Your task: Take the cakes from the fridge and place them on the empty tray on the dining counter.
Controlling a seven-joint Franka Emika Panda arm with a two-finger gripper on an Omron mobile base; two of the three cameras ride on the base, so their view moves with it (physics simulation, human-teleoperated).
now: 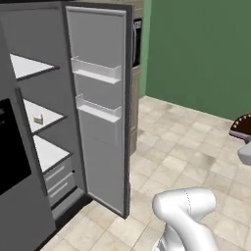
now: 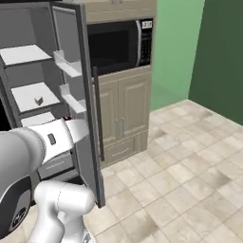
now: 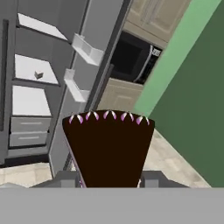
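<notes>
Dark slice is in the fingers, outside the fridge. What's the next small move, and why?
Probably turn the base away from the fridge toward the dining counter, with the grip held. The dark cake slice sits clamped between the fingers, clear of the open door. The pale slice on the middle shelf can wait.

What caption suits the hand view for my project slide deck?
Gripper shut on a dark wedge cake slice, the open fridge with a second slice shelved behind.
</notes>
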